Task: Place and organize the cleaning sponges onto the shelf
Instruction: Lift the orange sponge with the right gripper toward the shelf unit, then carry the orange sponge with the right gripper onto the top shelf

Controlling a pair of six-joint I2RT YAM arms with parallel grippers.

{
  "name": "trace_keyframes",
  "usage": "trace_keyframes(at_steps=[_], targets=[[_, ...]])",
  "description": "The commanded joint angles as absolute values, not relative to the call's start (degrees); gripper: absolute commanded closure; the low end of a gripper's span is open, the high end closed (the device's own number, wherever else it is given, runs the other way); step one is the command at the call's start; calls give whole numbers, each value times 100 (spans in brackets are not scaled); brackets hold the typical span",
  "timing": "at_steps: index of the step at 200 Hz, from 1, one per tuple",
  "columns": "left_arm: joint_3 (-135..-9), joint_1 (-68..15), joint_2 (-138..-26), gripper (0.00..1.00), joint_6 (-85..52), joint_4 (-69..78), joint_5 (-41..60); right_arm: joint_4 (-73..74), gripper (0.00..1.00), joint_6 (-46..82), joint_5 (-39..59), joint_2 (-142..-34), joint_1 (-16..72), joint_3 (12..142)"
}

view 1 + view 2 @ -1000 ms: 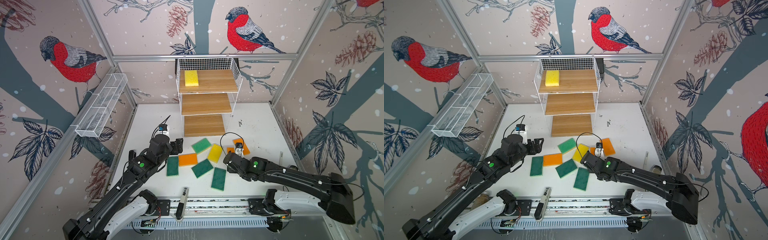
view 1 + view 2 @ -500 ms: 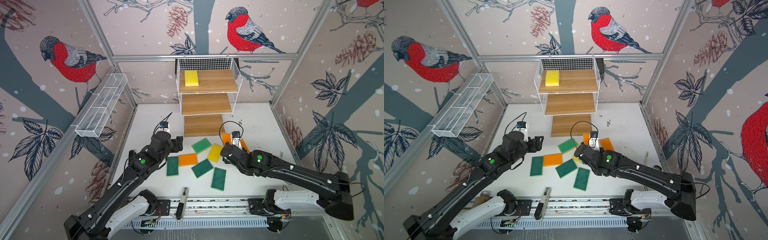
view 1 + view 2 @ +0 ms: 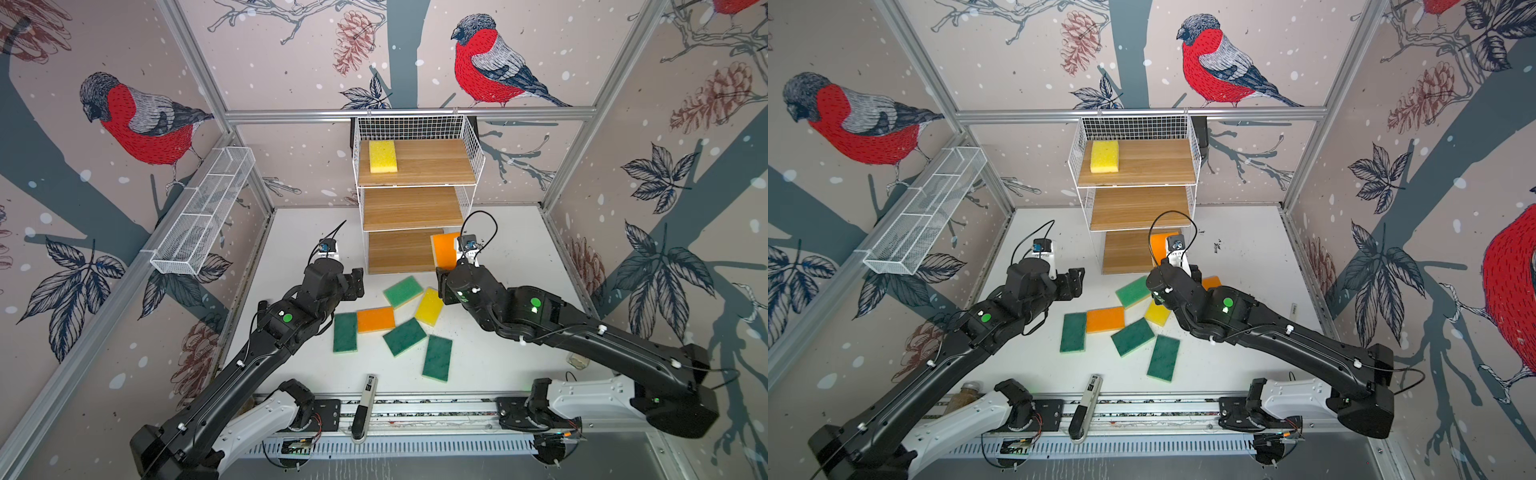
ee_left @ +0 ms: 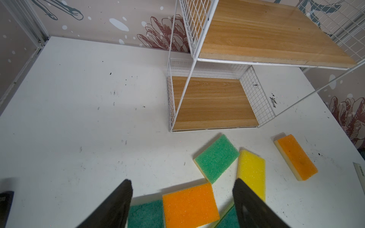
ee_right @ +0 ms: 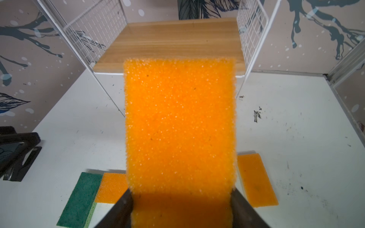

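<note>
Your right claw (image 5: 181, 192), gripping an orange sponge (image 5: 179, 122), has risen to the shelf (image 3: 411, 208) | left claw (image 4: 182, 181) spread, empty | one yellow sponge (image 3: 383, 156) shelved | seven sponges (image 3: 404, 336) wait on worktop (image 3: 299, 232)

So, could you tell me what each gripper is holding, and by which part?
The right gripper holds an orange sponge, jaws across one short end; the left gripper holds nothing.

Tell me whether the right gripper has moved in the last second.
Yes. In a top view the right gripper, shut on an orange sponge, has travelled up and leftward toward the shelf, now at its lowest board's right front corner.
</note>
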State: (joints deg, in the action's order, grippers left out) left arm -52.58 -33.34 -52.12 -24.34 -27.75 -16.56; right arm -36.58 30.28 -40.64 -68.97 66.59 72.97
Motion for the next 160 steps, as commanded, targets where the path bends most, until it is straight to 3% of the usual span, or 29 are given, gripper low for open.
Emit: trace_keyframes(at_steps=[1,69,160], targets=[[-5366,-3298,-5234,19,-2269,-2801,-1851,-3217,36,2289,-4260,-7002,6647,7618],[-5591,-3148,-5426,19,-1976,-2585,-2023,-2676,35,1389,-4205,-7579,6280,8621],[-5680,-2966,-5511,19,-1811,-2413,-1901,-2394,35,685,-3413,-8568,5631,10175]])
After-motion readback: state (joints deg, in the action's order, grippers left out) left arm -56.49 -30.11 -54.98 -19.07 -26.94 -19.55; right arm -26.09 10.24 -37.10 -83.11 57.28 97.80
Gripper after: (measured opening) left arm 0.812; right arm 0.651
